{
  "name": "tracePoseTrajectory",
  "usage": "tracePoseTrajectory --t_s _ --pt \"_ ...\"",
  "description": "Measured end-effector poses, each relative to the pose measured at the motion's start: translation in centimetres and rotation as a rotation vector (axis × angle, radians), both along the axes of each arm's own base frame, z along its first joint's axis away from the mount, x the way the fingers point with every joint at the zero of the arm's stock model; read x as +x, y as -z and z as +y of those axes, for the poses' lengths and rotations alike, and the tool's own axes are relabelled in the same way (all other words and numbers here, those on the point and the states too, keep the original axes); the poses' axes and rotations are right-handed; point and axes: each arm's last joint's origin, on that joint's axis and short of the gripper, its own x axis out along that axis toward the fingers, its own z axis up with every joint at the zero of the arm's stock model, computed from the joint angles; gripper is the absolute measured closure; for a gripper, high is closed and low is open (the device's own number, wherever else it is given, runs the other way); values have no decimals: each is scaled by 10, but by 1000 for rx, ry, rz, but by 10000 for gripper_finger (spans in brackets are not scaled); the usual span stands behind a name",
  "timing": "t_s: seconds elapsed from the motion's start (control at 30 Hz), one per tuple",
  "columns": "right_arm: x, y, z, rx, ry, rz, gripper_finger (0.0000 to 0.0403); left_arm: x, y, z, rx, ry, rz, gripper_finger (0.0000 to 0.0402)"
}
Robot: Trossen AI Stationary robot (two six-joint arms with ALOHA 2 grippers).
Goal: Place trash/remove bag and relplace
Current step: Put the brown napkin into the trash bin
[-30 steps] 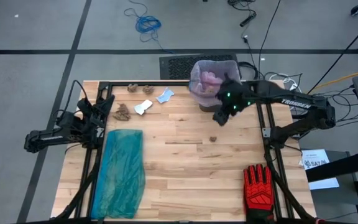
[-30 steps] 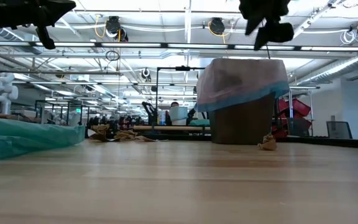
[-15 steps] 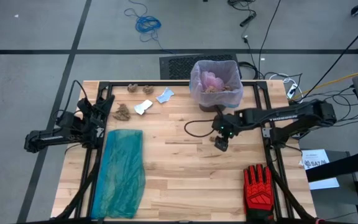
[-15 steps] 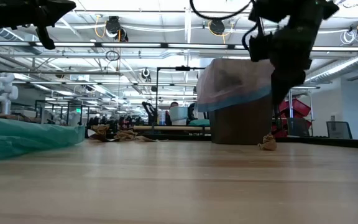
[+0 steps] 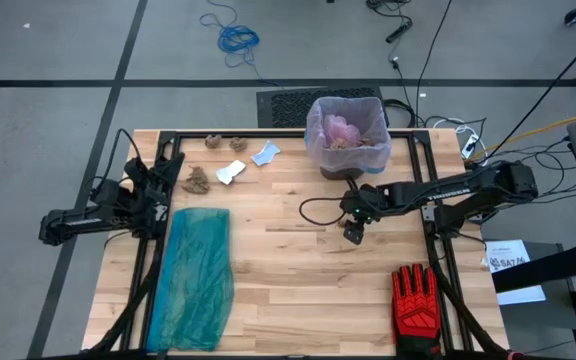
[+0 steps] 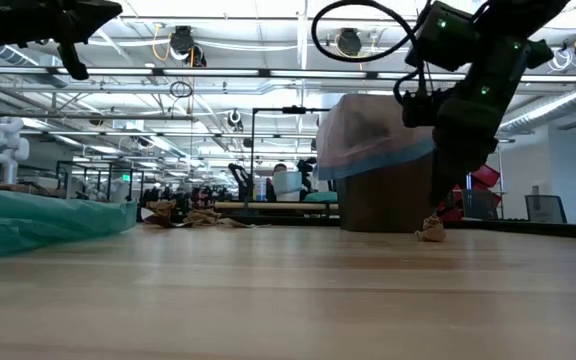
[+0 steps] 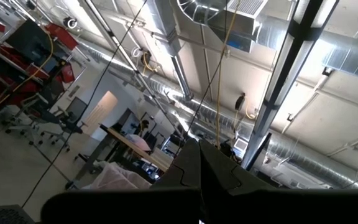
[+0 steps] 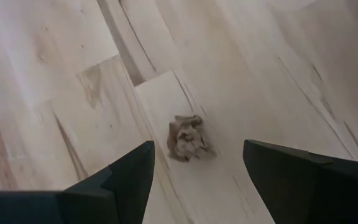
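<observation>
Right gripper [image 8: 194,171] part open above brown paper wad [image 8: 189,137], on bare table [image 5: 288,260] just in front of bag-lined bin [image 5: 346,135]. Lower straight, keep wad centred between fingers, close only near wood. Left gripper [image 5: 153,190] parked at left edge; fingers shut.

right hand [image 5: 352,232] lowered over brown wad [image 8: 188,138]

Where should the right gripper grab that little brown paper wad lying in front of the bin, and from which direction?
Straight down from above, one finger on each side of the wad's crumpled middle. It lies loose on the bare table with nothing touching it, and the open right gripper already frames it.
</observation>
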Motion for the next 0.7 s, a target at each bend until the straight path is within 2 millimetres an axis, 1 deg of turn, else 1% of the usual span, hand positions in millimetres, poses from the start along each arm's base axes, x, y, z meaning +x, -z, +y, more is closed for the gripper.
tracePoseTrajectory --t_s 0.13,0.27,0.37,0.43,0.47,0.57,0.6,0.63,0.7 --pt "9 14 0 -5 -34 21 165 1 1 0 -2 0 17 402" --pt "15 32 0 11 -9 77 166 1 1 0 -3 0 18 402" --pt "17 39 -1 20 34 99 184 1 1 0 -3 0 18 402" --pt "18 39 0 21 50 99 217 1 1 0 -4 1 14 402" --pt "18 39 0 17 53 99 240 1 1 0 -4 1 14 402" --pt "24 32 2 36 30 79 327 1 1 0 -17 10 6 402" --pt "28 28 2 38 18 65 359 1 1 0 -20 12 6 402" --pt "32 23 2 43 2 49 380 1 1 0 -21 12 6 402" --pt "43 8 2 39 -21 5 389 1 1 0 -21 12 6 402"
